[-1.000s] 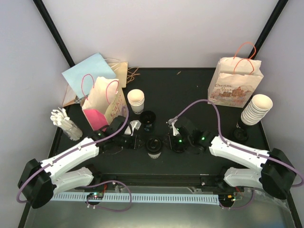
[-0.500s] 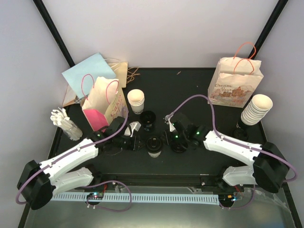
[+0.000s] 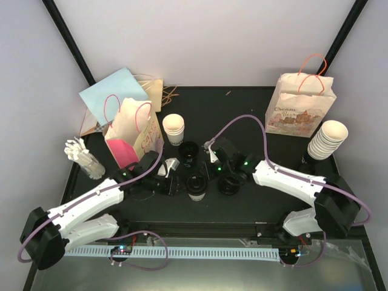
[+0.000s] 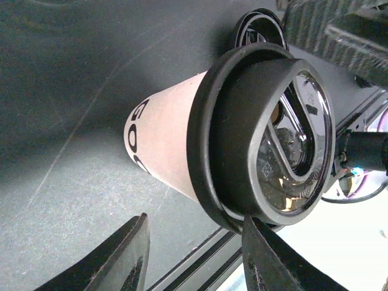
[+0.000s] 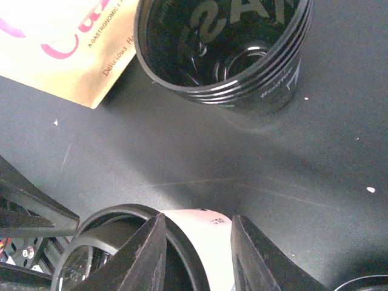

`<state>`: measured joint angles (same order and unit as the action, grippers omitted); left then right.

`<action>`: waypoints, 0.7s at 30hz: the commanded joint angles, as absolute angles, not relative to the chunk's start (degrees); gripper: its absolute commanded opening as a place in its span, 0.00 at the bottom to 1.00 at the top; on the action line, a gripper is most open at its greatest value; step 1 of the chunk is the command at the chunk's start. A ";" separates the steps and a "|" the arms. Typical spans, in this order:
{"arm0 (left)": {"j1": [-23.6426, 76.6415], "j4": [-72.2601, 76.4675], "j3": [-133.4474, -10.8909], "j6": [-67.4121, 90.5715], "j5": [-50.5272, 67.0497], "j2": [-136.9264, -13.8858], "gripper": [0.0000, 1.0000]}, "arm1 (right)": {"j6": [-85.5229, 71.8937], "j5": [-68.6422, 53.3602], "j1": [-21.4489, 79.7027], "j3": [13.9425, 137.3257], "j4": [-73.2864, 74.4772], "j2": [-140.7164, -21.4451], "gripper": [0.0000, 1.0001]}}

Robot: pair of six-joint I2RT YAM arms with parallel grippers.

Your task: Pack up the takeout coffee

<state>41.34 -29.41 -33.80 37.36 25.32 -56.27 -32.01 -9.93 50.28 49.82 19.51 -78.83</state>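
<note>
Black tabletop under white walls. Near its middle stands a white paper coffee cup (image 3: 197, 185) with a black lid pressed on. Left gripper (image 3: 176, 183) sits just left of the cup, its fingers (image 4: 124, 257) spread apart with nothing between them — the lid's rim lies right at one fingertip. Right gripper (image 3: 212, 170) hangs just behind and right of the cup. Its fingers (image 5: 148, 254) are partly apart with the cup's wall showing between them, but whether they pinch it cannot be told. An open black cup (image 3: 189, 151) stands just behind the coffee cup, and a paper bag with pink handles (image 3: 130, 134) stands behind and left of it. Likely step: taking hold of the cup for bagging. Best to clamp the paper wall below the lid — not the lid itself — squeeze lightly, keep it upright.
</note>
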 commanded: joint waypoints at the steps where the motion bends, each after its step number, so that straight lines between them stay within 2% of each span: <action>1: 41.57 -32.29 -34.77 36.53 23.19 -54.38 0.46 | -30.29 -8.14 49.86 51.97 20.37 -78.30 0.32; 6: 41.49 -35.20 -36.49 35.76 21.06 -53.45 0.52 | -29.16 -5.96 49.11 52.55 22.98 -76.21 0.34; 14: 41.53 -35.98 -38.57 35.11 20.64 -52.93 0.54 | -28.86 -5.09 49.11 51.12 26.96 -70.79 0.35; 21: 41.10 -33.52 -38.89 35.42 21.54 -53.29 0.56 | -31.17 -12.88 49.12 44.89 25.60 -63.92 0.36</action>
<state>41.34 -34.70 -36.40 35.94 21.41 -53.93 -29.98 -8.14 49.36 48.29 25.82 -66.76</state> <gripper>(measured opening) 0.550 0.357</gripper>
